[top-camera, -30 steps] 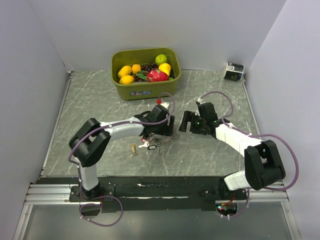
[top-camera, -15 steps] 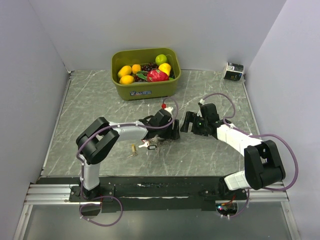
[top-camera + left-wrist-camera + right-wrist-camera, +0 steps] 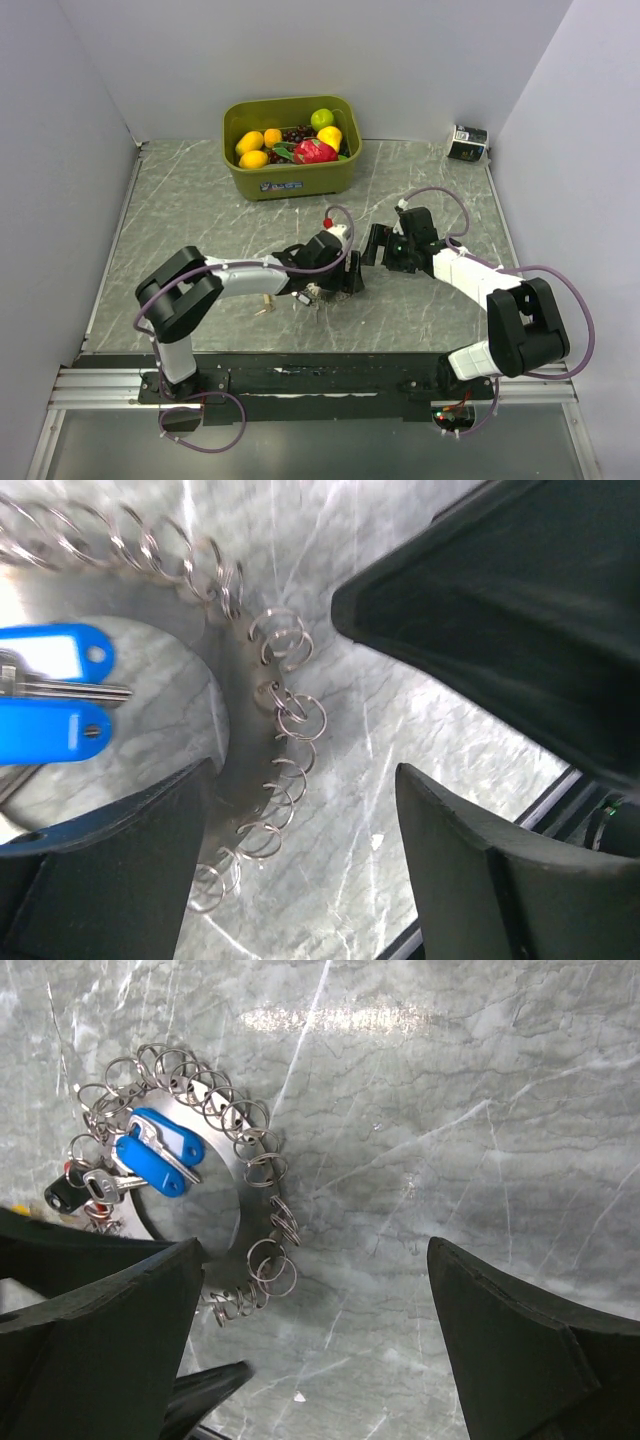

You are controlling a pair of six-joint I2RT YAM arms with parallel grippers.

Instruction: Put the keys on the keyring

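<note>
The keyring is a flat metal ring [image 3: 228,1222] with many small split rings [image 3: 262,1170] round its rim, lying on the marble table. Two blue-headed keys [image 3: 155,1150] and a black-headed key [image 3: 62,1195] sit at its hole. In the left wrist view the ring [image 3: 238,735] and the blue keys [image 3: 50,695] show close up. My left gripper [image 3: 300,880] is open low over the ring's edge, one finger [image 3: 110,880] over it. My right gripper [image 3: 315,1350] is open and empty just right of the ring. From above, the left gripper [image 3: 343,280] and right gripper [image 3: 372,246] nearly meet beside the keys [image 3: 311,292].
A small yellowish piece [image 3: 265,298] lies loose left of the keys. A green bin [image 3: 290,180] of toy fruit stands at the back. A small dark box [image 3: 467,143] sits at the back right corner. The table's front rail [image 3: 320,375] is near.
My left gripper has moved toward the near edge and slightly right, still low over the keyring. The key bunch has shifted a little right. The right gripper has barely moved.
</note>
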